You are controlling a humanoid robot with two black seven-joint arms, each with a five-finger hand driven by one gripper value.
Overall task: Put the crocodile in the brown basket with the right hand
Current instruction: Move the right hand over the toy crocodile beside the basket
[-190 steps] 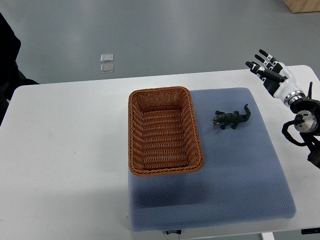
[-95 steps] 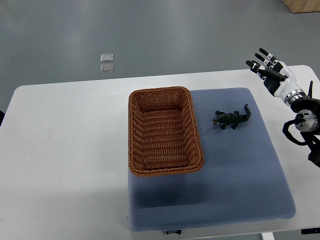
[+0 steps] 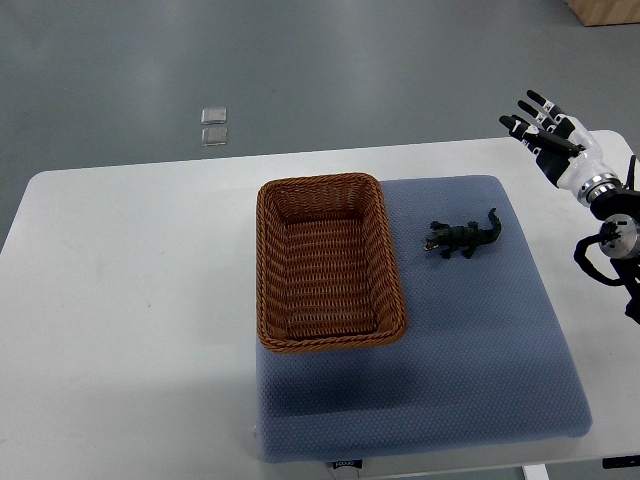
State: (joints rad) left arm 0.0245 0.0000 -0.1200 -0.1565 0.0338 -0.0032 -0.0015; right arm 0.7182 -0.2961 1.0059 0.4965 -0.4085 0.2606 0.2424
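The white tabletop [image 3: 130, 300] carries a blue mat [image 3: 450, 370]. The brown basket [image 3: 320, 183] stands on the mat's left end. Just right of the basket and apart from it, the dark crocodile [image 3: 462, 236] lies on the mat, head toward the basket. Farther right, level with the basket's far rim, the right hand [image 3: 548, 135] hovers with fingers spread, holding nothing.
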